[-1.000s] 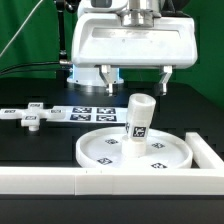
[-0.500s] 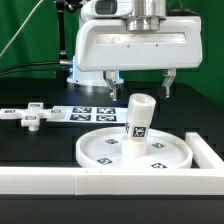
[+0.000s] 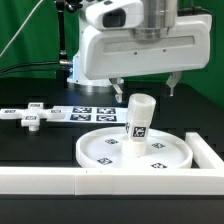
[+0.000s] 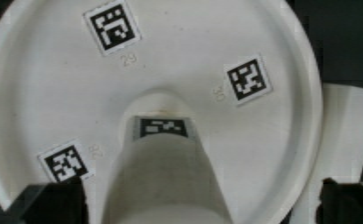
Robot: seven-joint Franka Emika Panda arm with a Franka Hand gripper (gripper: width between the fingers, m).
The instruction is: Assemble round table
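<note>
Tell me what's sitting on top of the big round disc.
The short leg stands on the round disc, with square tags around it. Whatever lies under its base is covered.

You've got a green backdrop (image 3: 25, 45) behind everything in the exterior view, showing from 9 o'clock up through 12 and again at 2 to 3 o'clock. It is plain cloth and goes darker toward the 11 o'clock corner. Below it the counter (image 3: 30, 145) is matte black, side to side. A white border rail (image 3: 50, 180) closes the counter's near edge along 6 o'clock, and a second run angles back at 4 o'clock. The marker board (image 3: 88, 112) lies flat on the black top near centre, a touch toward 9 o'clock, tags up. Light is bright and even, with soft shadows. In the wrist view you only get dark slivers of counter (image 4: 347, 30) at the edges.
</note>
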